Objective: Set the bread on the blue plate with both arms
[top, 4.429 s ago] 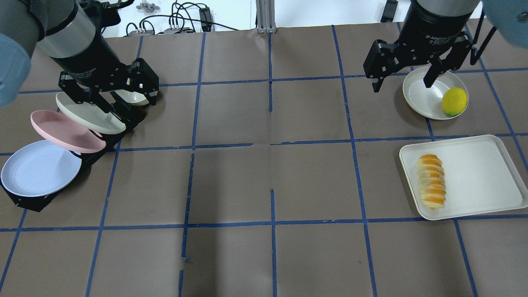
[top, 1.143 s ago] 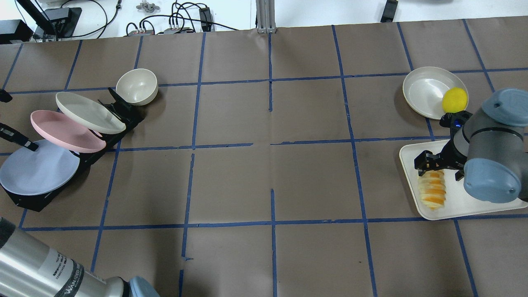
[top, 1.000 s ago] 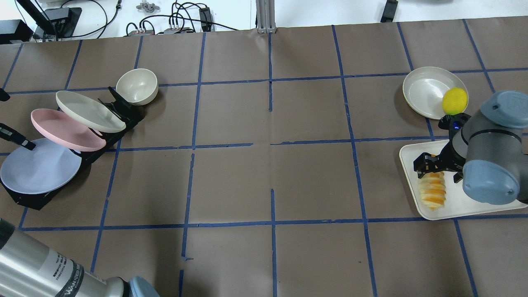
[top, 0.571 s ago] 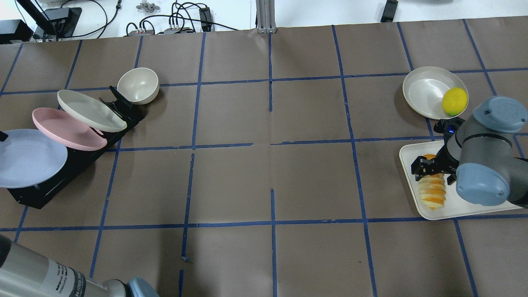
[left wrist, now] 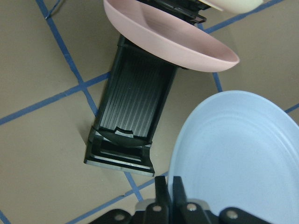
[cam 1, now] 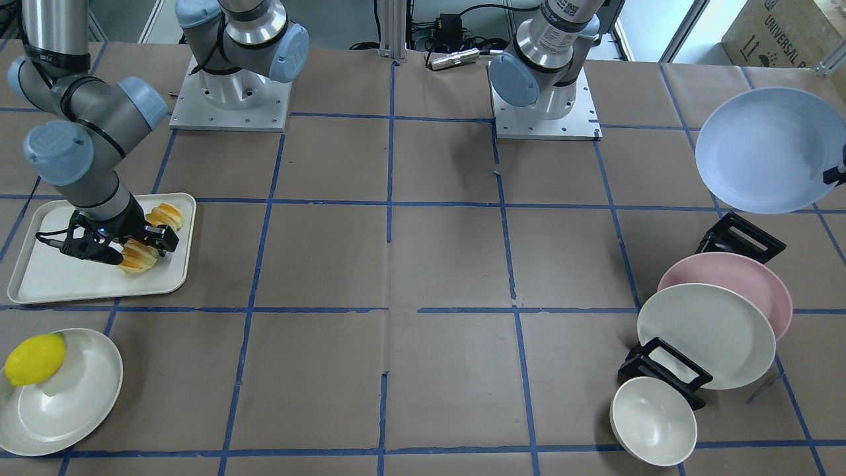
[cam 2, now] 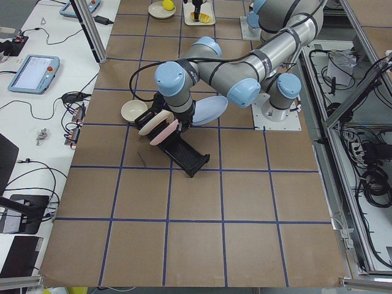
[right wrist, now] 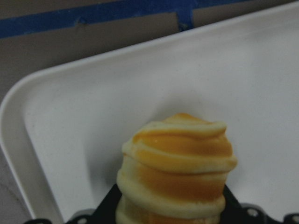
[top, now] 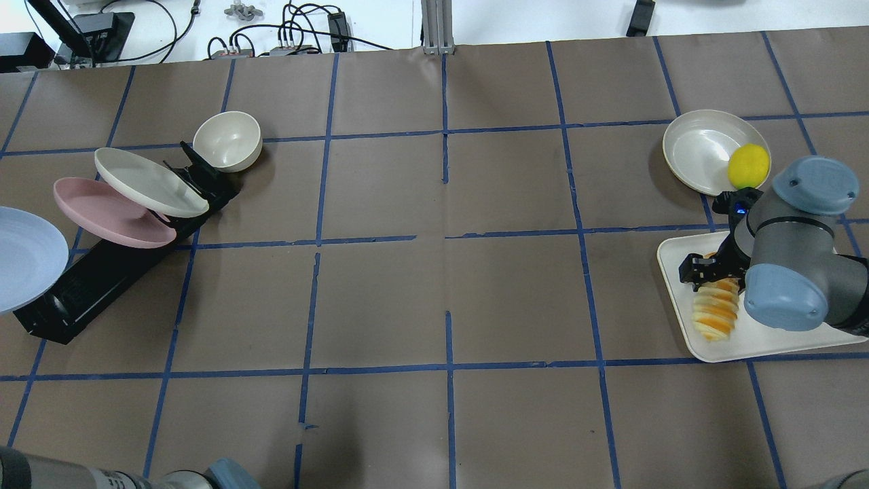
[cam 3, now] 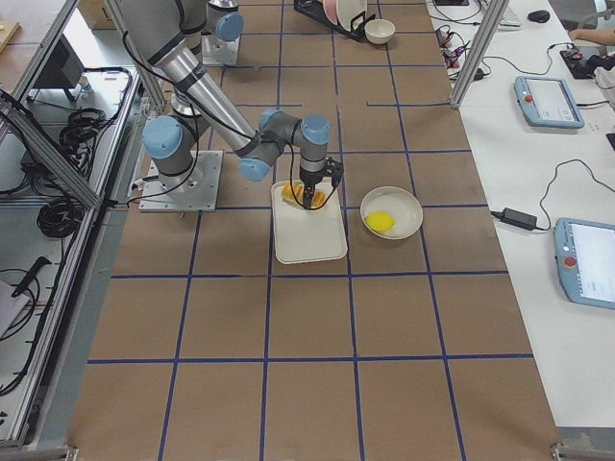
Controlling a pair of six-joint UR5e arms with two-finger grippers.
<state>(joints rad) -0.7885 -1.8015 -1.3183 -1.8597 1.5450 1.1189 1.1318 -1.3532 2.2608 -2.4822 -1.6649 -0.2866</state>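
L gripper [left wrist: 169, 186] fingers pinch the rim of the pale blue round plate [left wrist: 233, 154], aloft over the table's L end, beside a black ridged rack [left wrist: 133, 116] holding a pink plate [left wrist: 168, 32] + cream plate [cam 1: 706, 334]. R gripper [cam 1: 135, 250] fingers are closing around the ridged orange-and-cream bread loaf [cam 1: 166, 214] on a white rectangular tray [cam 1: 53, 277] by the R end. A cream dish [cam 1: 86, 396] w/ a yellow lemon [cam 1: 33, 359] sits nearer the far edge. Brown tabletop [cam 1: 396, 264] stretches between.

Silver-grey arms [cam 1: 86, 109], pale-blue joint caps [cam 1: 56, 151], black fingers [cam 1: 163, 237], square white bases [cam 1: 228, 109].

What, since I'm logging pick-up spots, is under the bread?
The bread rests on the white tray, near its edge, with the right gripper closing around it. The tray sits on the brown table. Bread and gripper hide the contact underneath.
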